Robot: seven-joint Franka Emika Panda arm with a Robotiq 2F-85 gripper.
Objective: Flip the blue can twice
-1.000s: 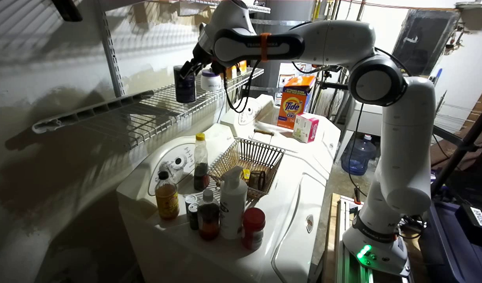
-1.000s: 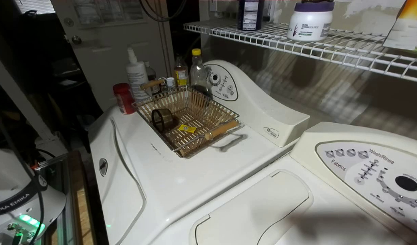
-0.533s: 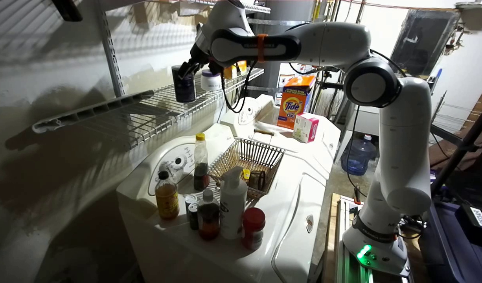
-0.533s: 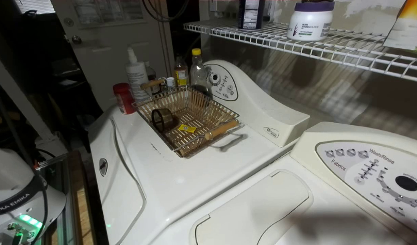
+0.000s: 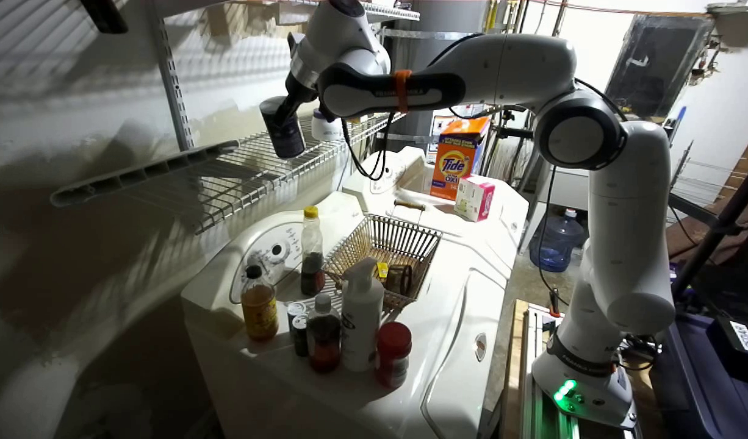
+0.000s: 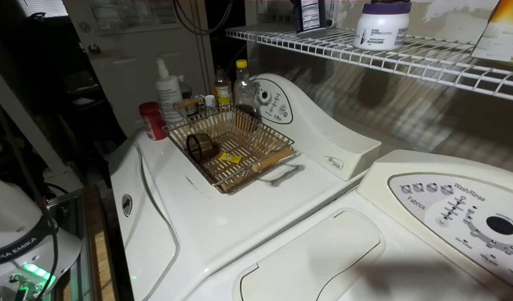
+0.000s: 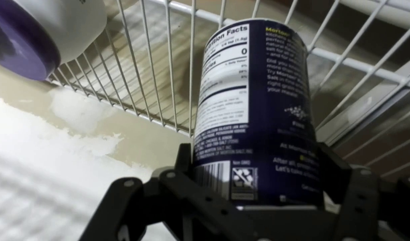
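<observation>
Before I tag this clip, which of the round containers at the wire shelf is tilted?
The blue can, leaning in the claw's grip; the white jar with the purple lid stands upright on the wire shelf.

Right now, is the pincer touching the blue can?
Touching. In the wrist view, the pincer is closed on the blue can, one finger against each side.
</observation>
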